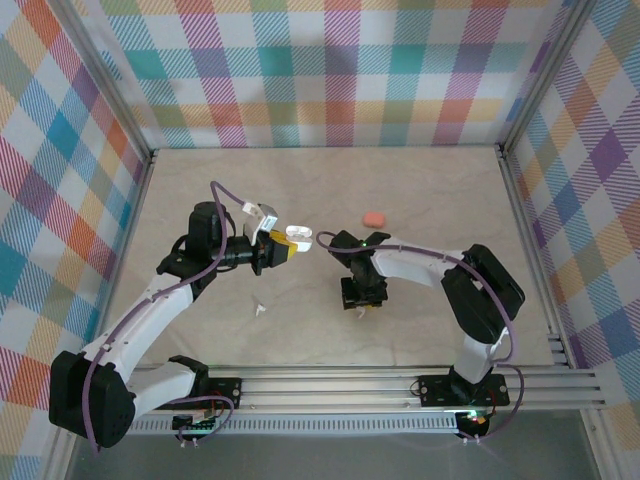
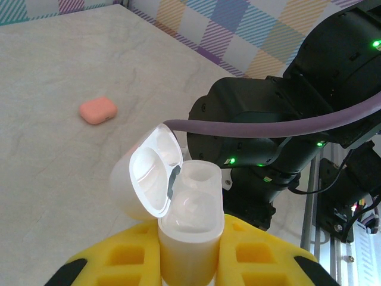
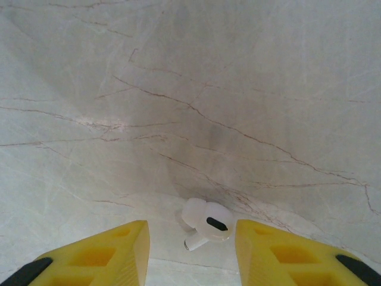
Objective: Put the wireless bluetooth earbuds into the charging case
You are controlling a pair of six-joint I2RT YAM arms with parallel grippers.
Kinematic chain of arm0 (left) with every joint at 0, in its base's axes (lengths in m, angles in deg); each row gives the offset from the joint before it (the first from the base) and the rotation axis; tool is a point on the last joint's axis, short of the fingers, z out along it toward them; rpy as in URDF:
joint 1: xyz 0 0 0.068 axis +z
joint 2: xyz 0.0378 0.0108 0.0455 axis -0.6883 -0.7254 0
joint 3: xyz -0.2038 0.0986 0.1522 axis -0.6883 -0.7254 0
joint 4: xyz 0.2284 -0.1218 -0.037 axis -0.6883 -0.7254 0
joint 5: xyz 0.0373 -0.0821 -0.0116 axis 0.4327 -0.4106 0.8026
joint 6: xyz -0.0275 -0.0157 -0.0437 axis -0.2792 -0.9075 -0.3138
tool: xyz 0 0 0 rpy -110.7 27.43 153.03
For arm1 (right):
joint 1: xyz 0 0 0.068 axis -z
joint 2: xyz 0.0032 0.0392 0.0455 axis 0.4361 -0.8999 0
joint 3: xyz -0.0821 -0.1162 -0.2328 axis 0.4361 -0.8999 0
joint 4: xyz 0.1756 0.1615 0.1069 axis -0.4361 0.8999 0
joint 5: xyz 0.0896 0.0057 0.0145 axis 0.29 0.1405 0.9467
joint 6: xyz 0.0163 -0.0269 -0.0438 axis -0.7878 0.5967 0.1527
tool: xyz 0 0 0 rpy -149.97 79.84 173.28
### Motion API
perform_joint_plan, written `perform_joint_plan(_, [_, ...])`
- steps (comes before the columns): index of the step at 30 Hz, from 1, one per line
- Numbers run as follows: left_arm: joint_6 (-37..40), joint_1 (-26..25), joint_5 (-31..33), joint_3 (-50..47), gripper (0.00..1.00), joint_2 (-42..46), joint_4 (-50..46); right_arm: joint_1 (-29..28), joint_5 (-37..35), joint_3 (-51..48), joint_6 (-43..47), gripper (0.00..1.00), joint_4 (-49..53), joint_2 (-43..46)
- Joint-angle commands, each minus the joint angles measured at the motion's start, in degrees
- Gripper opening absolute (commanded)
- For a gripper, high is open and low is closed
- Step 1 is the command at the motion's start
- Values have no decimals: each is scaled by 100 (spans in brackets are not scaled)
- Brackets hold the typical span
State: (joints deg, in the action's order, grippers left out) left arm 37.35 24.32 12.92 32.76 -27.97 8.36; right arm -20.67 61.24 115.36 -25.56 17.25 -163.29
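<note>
here left tool (image 2: 190,259) clamps open charging case (image 2: 189,205); right tool (image 3: 190,253) — agape — flanks earbud (image 3: 208,221)

The left hand (image 2: 190,253) gripped the white charging case (image 2: 191,217) upright between its 2 yellow fingers (image 2: 128,259). The case's lid (image 2: 150,173) was flipped open to the left on its hinge, and 2 rounded wells showed in the body's top. Well apart, farther off on the pale veined tabletop (image 2: 47,179), lay a salmon-pink case (image 2: 97,111), closed. Just behind the white case stood the black right arm (image 2: 280,107) with small green lights, a purple cable (image 2: 280,127) sweeping across it. A plaid wall (image 2: 238,30) closed the background.
</note>
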Motion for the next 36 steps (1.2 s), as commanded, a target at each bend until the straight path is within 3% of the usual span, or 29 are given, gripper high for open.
perform_joint_plan(1, [168, 68, -61, -11, 0, 99, -71, -32, -50, 143, -41, 43, 228, -115])
perform_joint_plan(14, [291, 64, -147, 54, 0, 72, -171, -32, -101, 141, -93, 40, 321, -254])
perform_joint_plan(36, [329, 69, -221, 98, 0, 67, -246, -24, -231, 372, 142, 24, 360, -338])
